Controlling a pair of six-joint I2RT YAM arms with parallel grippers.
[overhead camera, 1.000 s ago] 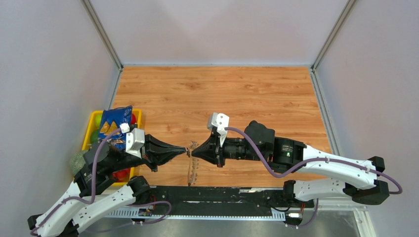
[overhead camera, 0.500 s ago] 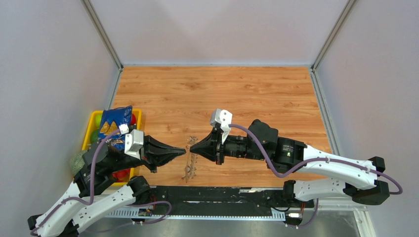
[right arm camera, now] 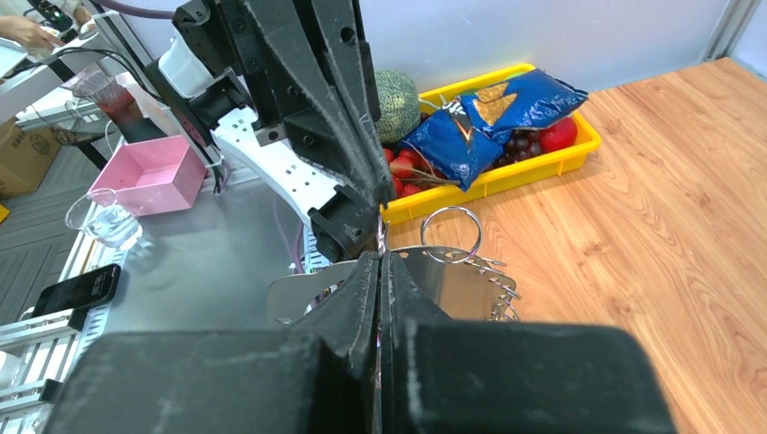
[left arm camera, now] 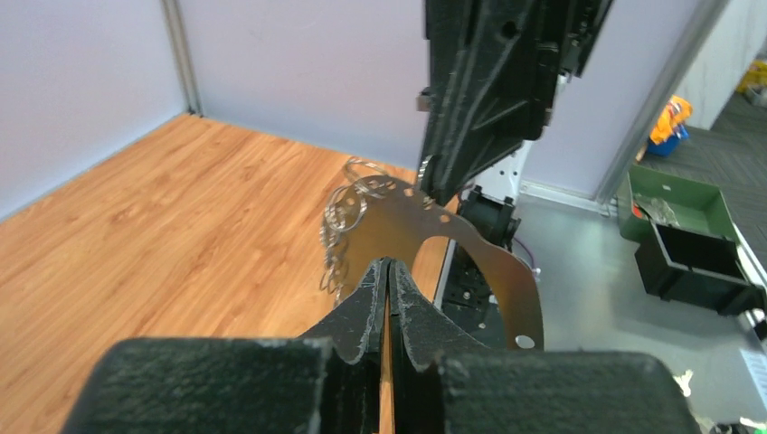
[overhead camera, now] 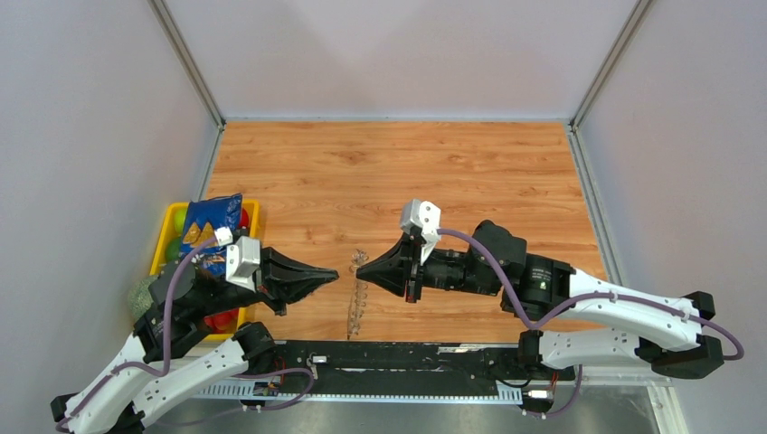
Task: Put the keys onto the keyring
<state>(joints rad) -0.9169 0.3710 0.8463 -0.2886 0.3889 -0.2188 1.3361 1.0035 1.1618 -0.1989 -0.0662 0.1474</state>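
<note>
- Hanging between the two arms, held up over the near middle of the wooden desk (overhead camera: 407,172), is the large thin grey metal keyring (left arm camera: 411,217). It is a flat hoop with small wire rings and bits dangling along its rim.
- Left claw (left arm camera: 387,264) is shut but empty, clear of the hoop's edge. Right claw (right arm camera: 380,259) is closed tight on the rim, and the two tips face each other.
- It looks light, springy and slick. I'd judge the bare flat band, clear of the loose fringe, the safest place to grip, since the hoop could twist or slip.
- No key can be made out from where I stand.
- Yellow plastic tray (right arm camera: 534,167) at the desk's left side holds a blue snack bag (right arm camera: 488,108), dark grapes (right arm camera: 520,145) and a red round fruit (right arm camera: 561,134). A netted green melon (right arm camera: 398,95) sits in it too.
</note>
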